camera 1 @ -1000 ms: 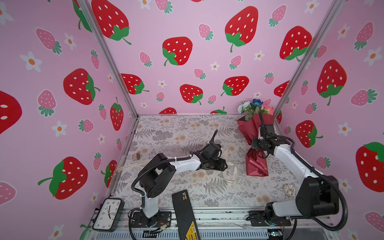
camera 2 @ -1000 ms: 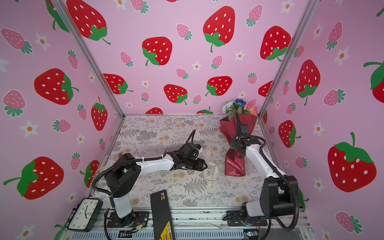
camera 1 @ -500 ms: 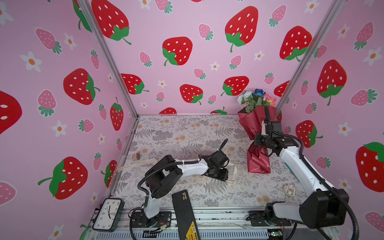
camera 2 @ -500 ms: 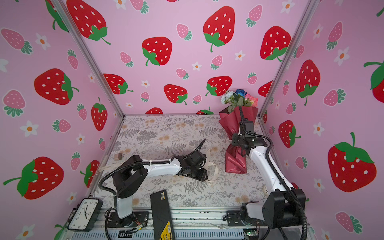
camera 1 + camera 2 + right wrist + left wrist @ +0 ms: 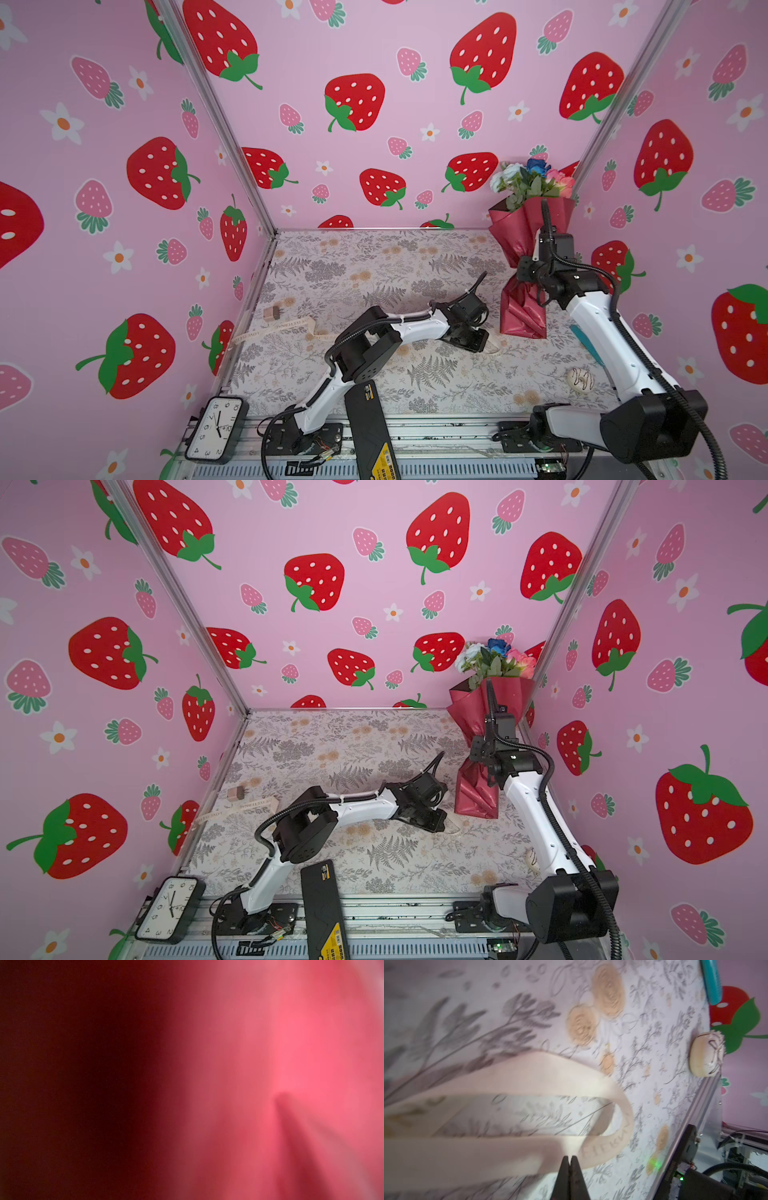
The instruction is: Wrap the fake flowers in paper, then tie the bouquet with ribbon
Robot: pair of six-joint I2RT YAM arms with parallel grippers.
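Above the right part of the floral-patterned bench [image 5: 374,257], the bouquet of fake flowers [image 5: 524,232] in dark red glossy paper is held upright in the air, the right hand [image 5: 523,272] clamped on its narrow waist. The left hand [image 5: 570,1164], fingers pressed together, touches the cream lettered ribbon [image 5: 508,1076]; whether it pinches the ribbon is unclear.

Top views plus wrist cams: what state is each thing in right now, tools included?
bouquet of fake flowers: upright, wrapped, not yet tied.
ribbon: loose, looped, not around the bouquet.
left tool: shut, tips at the ribbon; pinch unclear.
right tool: shut on the bouquet's waist.
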